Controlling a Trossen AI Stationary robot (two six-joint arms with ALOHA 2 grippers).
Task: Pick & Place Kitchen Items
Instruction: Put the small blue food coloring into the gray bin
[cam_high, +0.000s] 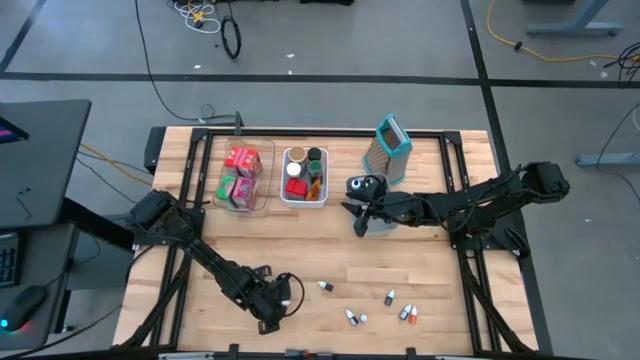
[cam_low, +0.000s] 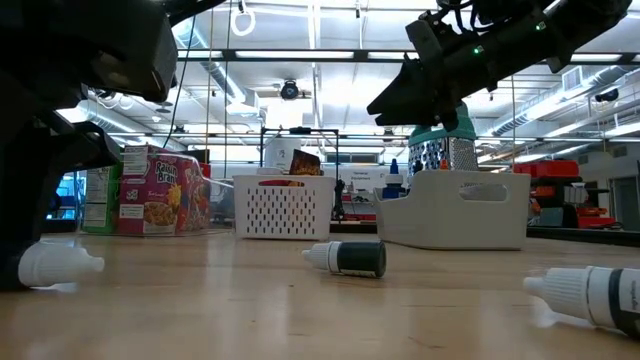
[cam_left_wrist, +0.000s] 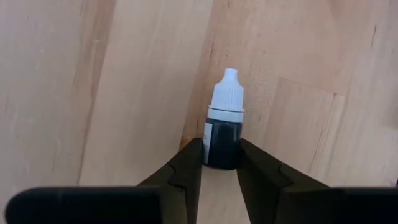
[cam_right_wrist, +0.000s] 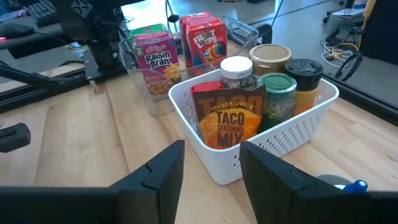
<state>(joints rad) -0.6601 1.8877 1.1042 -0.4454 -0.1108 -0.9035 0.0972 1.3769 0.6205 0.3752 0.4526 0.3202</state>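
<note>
Left wrist view: the left gripper (cam_left_wrist: 221, 163) is clamped on a small dark bottle (cam_left_wrist: 222, 134). Grasp made; next, lift clear and carry. The right gripper (cam_right_wrist: 211, 165), fingers apart and empty, waits before the white basket (cam_right_wrist: 298, 124).

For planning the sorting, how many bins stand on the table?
3: a clear bin toward the left, a white bin right beside it, and a grey bin by the right gripper. None appears hidden.

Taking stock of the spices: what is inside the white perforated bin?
The white perforated bin holds a taco seasoning packet and several lidded jars. Its walls and the packet hide anything lower down.
</note>
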